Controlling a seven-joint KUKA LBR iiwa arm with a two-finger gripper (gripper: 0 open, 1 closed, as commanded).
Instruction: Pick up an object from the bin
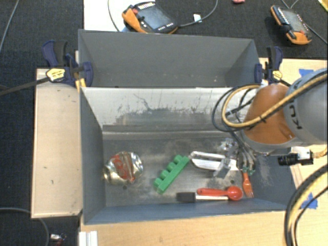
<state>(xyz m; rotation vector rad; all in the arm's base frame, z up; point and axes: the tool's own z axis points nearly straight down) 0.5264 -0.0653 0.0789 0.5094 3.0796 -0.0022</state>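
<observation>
The arm reaches in from the right, and its gripper (pixel 226 161) is down low in the grey bin (pixel 154 111), close to the floor on the right side. It sits at the right end of a shiny silver-white thing (pixel 205 161) that lies flat and points left. This looks like the thing to be picked, but that is only a guess. The parts there are small and bunched up, so it cannot be told if the gripper is clenched, released or grasping the shiny thing. The shiny thing seems to rest on the bin floor and not to be lifted yet. The gripper is likely so low because a flat thing has to be grabbed from close to the floor. Just left of it lies 1 green block with teeth (pixel 171 173), tilted, with its top end very near the shiny thing. In front, along the near wall, lie 1 red scoop (pixel 220 193) and 1 black-ended tool with a silver-white handle, and 1 small orange piece (pixel 247 185) is just beside them. There is little room here, so a lift could bump them. Far to the left, 1 crumpled shiny ball (pixel 123 167) with red in it rests alone, well apart. The bin's walls slope in, which is likely why everything sits down on the floor.
</observation>
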